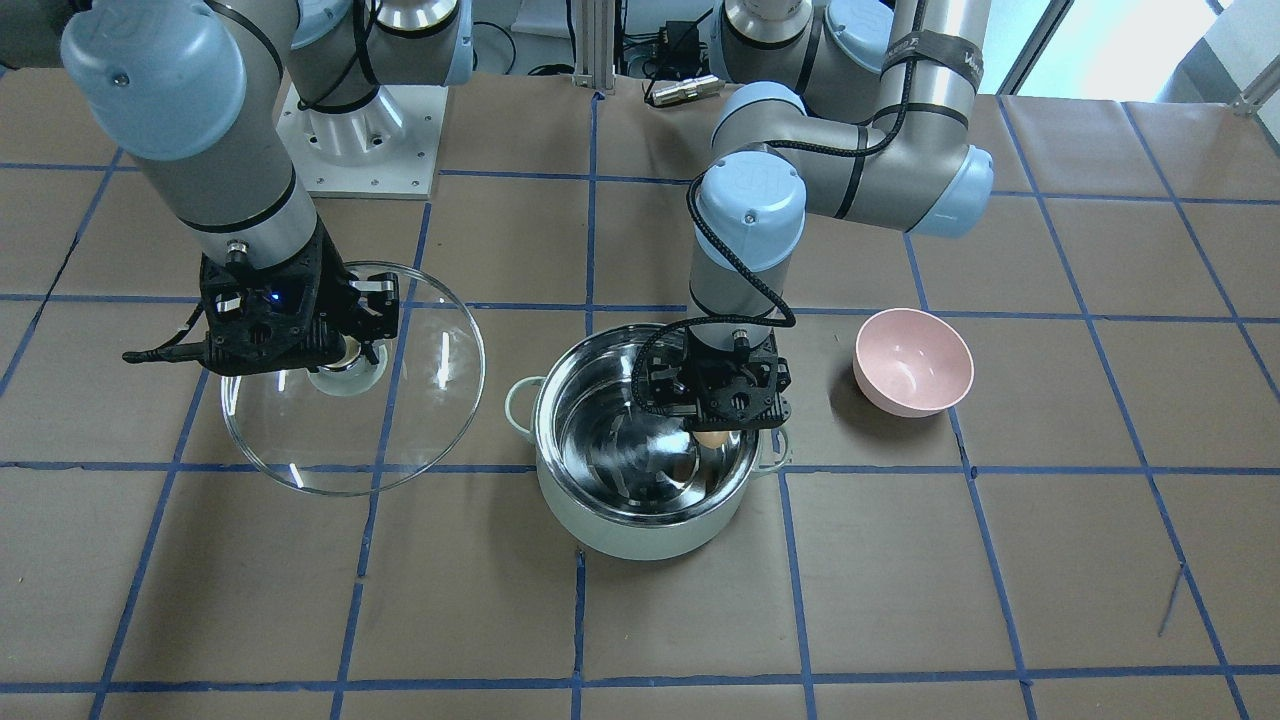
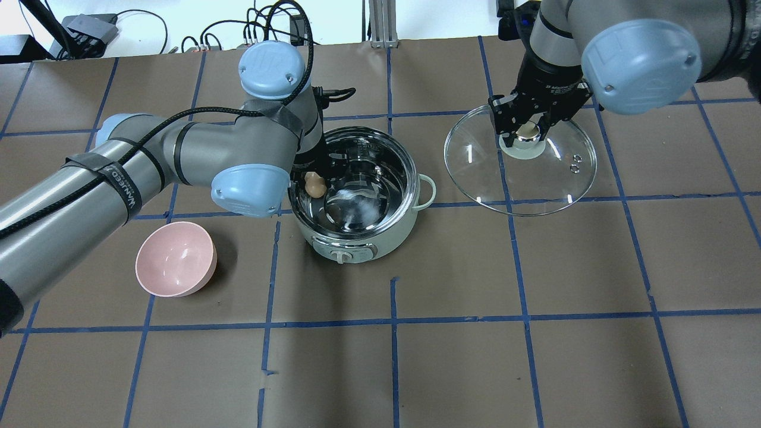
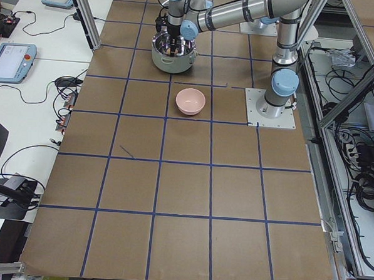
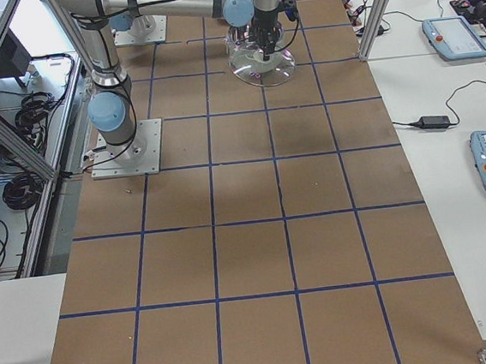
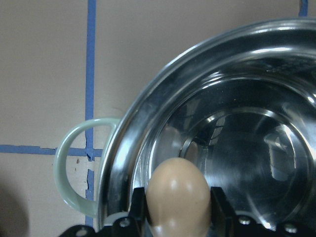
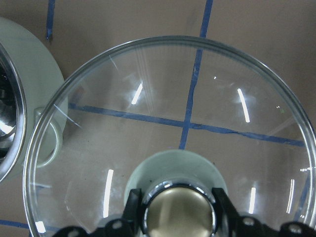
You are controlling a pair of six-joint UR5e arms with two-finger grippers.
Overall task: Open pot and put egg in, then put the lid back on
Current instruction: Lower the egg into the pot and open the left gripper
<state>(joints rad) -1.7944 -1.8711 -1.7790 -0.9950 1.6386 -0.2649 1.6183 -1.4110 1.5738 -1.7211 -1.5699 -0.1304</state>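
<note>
The mint-green pot [image 1: 640, 530] stands open at the table's middle, its steel inside showing; it also shows in the overhead view [image 2: 351, 249] and the left wrist view [image 5: 148, 123]. My left gripper [image 1: 712, 436] is shut on the tan egg [image 2: 314, 184] and holds it just inside the pot's rim, above the bottom; the left wrist view shows the egg [image 5: 177, 192] between the fingers. My right gripper [image 2: 526, 134] is shut on the knob [image 6: 177, 215] of the glass lid [image 2: 535, 184], beside the pot and well above the table. Its rim is clear of the table.
A pink bowl [image 2: 175, 258] stands on the table on the pot's other side from the lid, apart from both arms. Blue tape lines grid the brown table. The right arm's base plate [image 1: 360, 140] is behind the lid.
</note>
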